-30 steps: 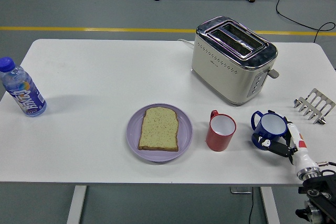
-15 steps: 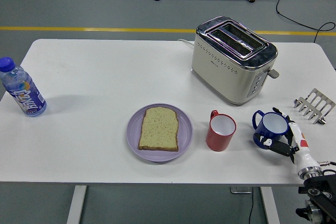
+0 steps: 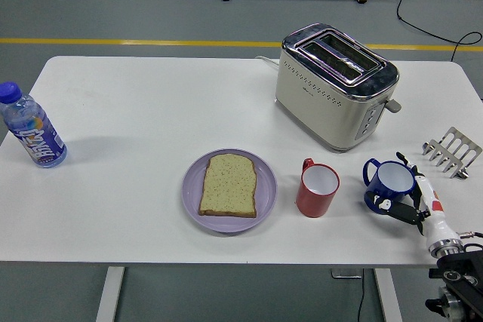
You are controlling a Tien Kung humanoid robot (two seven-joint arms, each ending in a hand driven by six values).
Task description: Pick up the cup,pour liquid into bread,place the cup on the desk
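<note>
White-tipped fingers [image 3: 385, 204] of the robot's right hand [image 3: 407, 201] spread open around a blue cup [image 3: 388, 184] standing near the table's [image 3: 136, 111] front right edge. Left of it stood a red mug [image 3: 316, 188], then bread [image 3: 229, 184] on a purple plate [image 3: 192, 194].

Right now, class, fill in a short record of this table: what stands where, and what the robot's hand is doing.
Plate: purple, near centre, holds one slice of bread
Red cup: right of plate
Blue cup: right of red cup
Right hand: fingers open around blue cup
Toaster: behind cups
Bottle: far left
Rack: right edge
</note>
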